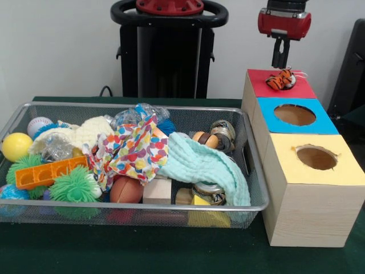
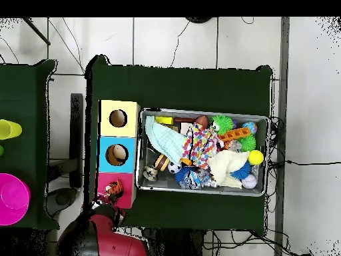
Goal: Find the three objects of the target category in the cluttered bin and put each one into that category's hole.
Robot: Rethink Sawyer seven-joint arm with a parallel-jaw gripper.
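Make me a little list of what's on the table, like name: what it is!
bin: wire mesh, full of toys and cloths
box: wooden, three tops in a row, red, blue, yellow
holes: open in the blue top and yellow top
tiger toy: held at the red top
gripper: just above the tiger toy, jaws look shut, holding it
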